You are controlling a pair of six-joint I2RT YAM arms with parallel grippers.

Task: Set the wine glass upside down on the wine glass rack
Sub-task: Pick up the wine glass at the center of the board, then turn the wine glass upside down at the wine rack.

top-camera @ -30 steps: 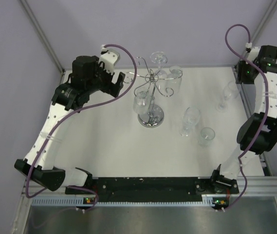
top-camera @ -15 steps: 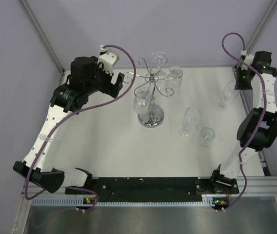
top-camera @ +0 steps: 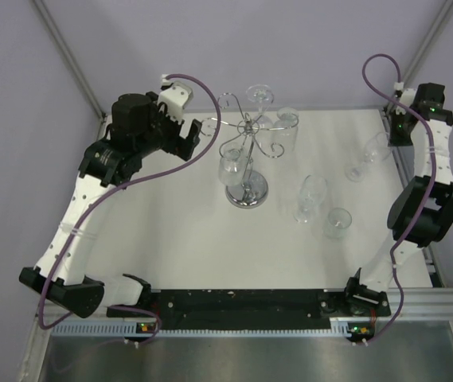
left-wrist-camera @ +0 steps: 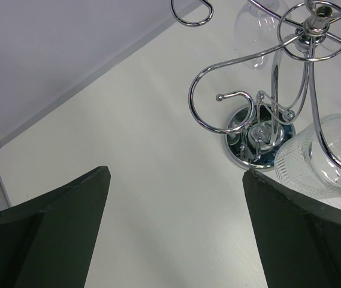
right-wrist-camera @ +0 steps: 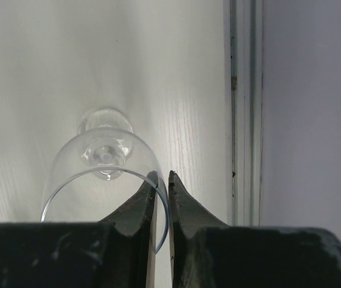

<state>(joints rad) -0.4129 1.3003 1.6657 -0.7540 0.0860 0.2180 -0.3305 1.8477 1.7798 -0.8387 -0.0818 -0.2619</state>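
The wine glass (top-camera: 367, 159) stands at the far right of the table, leaning a little. My right gripper (top-camera: 388, 140) is shut on its rim. In the right wrist view one finger sits inside the wine glass (right-wrist-camera: 101, 159) bowl and the other outside, with my right gripper (right-wrist-camera: 162, 175) pinching the thin glass wall. The chrome wine glass rack (top-camera: 247, 159) stands mid-table with several glasses hanging upside down from its arms. My left gripper (top-camera: 197, 135) hovers open just left of the rack. In the left wrist view the rack (left-wrist-camera: 260, 114) lies beyond my empty left gripper (left-wrist-camera: 176, 171).
Two more glasses (top-camera: 311, 195) (top-camera: 338, 223) stand on the table right of the rack. A patterned glass (left-wrist-camera: 320, 156) hangs low beside the rack's mirrored base (left-wrist-camera: 242, 147). The metal frame rail (right-wrist-camera: 245, 108) runs close along the right of the held glass.
My right gripper has closed onto the glass rim, and the glass now leans with its foot shifted left. The left arm has hardly moved.
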